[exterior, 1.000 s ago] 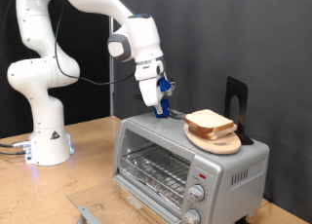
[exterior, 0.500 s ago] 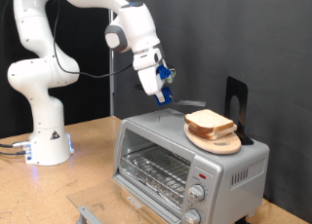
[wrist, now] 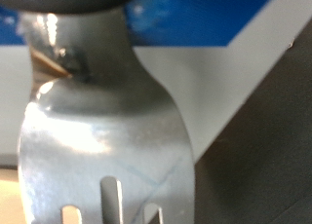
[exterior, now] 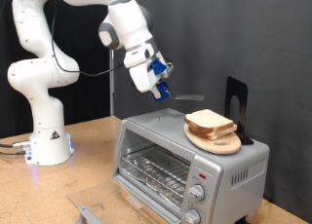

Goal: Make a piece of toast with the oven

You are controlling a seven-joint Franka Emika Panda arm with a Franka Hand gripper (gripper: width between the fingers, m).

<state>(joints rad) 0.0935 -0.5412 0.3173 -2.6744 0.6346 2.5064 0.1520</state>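
Exterior view: the hand [exterior: 159, 88] hovers above the oven [exterior: 190, 161], gripping a metal spatula [exterior: 183, 96] held level, clear of the two slices of toast [exterior: 211, 122] stacked on a wooden plate [exterior: 216, 142] atop the oven, near the counter's [exterior: 83, 156] back edge.

Open air above oven [exterior: 185, 158] roof

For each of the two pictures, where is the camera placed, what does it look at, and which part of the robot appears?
Exterior view: off the arm, facing the oven, the toast on its wooden plate, and the whole arm with its tool.
Wrist view: on the hand, looking along a metal spatula; no fingers show clearly.
Shared: the spatula, held in the tool in the exterior view.
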